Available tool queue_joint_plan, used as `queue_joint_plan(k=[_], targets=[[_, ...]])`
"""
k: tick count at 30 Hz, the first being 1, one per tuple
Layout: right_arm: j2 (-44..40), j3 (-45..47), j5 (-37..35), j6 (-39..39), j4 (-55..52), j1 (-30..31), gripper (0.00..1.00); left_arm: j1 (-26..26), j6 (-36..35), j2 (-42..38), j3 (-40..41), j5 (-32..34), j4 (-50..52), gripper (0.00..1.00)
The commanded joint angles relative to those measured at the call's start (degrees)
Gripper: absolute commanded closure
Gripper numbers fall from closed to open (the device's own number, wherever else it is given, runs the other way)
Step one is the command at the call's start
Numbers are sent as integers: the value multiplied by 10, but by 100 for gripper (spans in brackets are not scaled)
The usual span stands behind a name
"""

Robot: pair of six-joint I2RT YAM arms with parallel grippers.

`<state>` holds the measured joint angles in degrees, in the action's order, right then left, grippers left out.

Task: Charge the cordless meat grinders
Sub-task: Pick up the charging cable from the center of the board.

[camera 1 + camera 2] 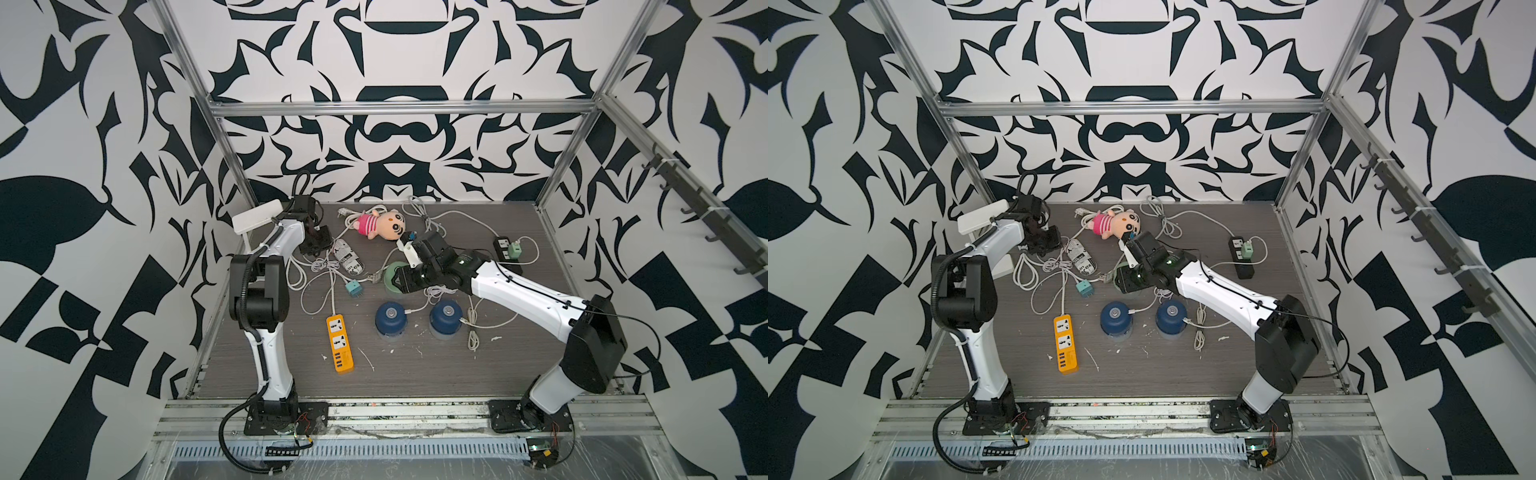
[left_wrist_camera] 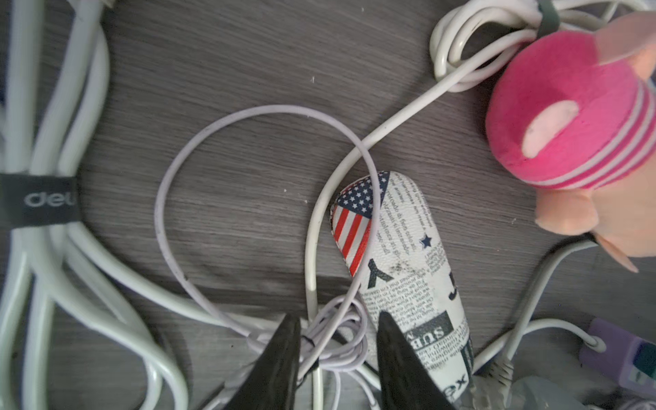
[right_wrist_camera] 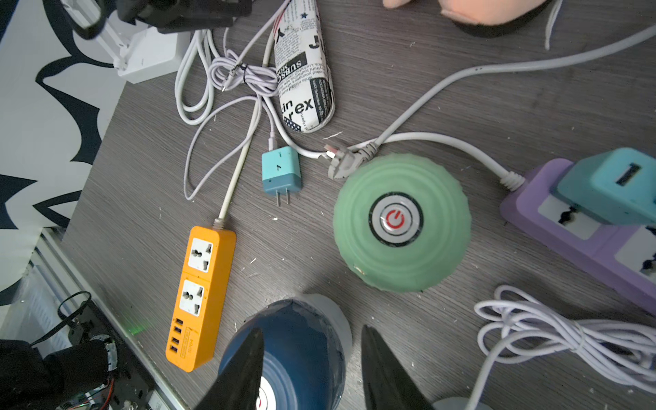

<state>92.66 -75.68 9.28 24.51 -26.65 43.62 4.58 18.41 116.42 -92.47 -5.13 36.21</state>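
- Left pincer (image 2: 337, 316) half-open astride lilac cable coil (image 2: 340, 362), seemingly not clamped. Grinders?
- Mint green grinder (image 3: 401, 223) mid-worktop (image 1: 415, 374), off toward right arm. Right pincer (image 3: 311, 329) nearer, parted, empty, above blue grinder (image 3: 305, 362).

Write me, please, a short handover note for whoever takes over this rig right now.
Left gripper: jaws apart astride the coiled lilac cable, not visibly clamped.
Right gripper: open, empty, raised by the mint green grinder.
One dark blue grinder stands near the orange strip, the second dark blue grinder beside it.
Done: cable ends reach both blue ones; whether they are seated cannot be told.
Left: the green one shows no cable, and the loose teal adapter lies unplugged on the table.
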Motion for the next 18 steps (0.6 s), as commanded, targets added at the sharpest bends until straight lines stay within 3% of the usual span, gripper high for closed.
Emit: queue_joint_plan(k=[1, 18], targets=[[-17, -3, 12, 10, 25, 2, 52, 1, -19, 17, -16, -11, 24, 62], [-21, -8, 14, 15, 26, 2, 54, 18, -49, 68, -50, 17, 46, 78]])
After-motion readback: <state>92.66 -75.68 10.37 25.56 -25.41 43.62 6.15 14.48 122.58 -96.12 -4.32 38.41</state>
